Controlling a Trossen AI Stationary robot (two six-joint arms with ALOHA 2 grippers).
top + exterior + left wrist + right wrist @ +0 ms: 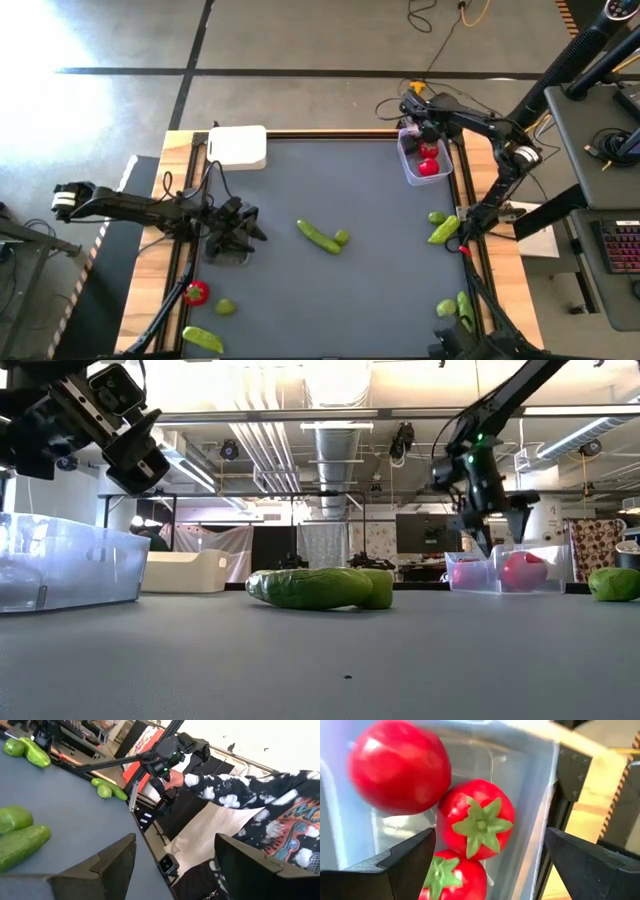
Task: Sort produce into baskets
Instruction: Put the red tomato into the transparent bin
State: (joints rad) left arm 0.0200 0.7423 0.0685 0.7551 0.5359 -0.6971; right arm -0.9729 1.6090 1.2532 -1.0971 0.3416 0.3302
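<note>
My right gripper [422, 132] hangs open and empty over a pale see-through tub [410, 168] at the far right. The tub holds three red tomatoes [477, 817]. My left gripper [243, 232] is open and empty above a clear tub [60, 565] at the left. A green pod [318, 236] and a yellow-green ball [342, 237] lie at mid-table, touching. More pods and balls lie at the right edge [441, 228] and the near right corner [458, 306]. A red tomato [197, 293], a ball [225, 307] and a pod [202, 339] lie near left. I see no dark grey tray.
A white tub [238, 147] stands at the far left corner. A person in a black-and-white patterned sleeve [240, 790] stands beyond the table's near edge, one hand [173, 779] on a black device by the near right corner. Wooden rails [478, 210] frame the dark mat.
</note>
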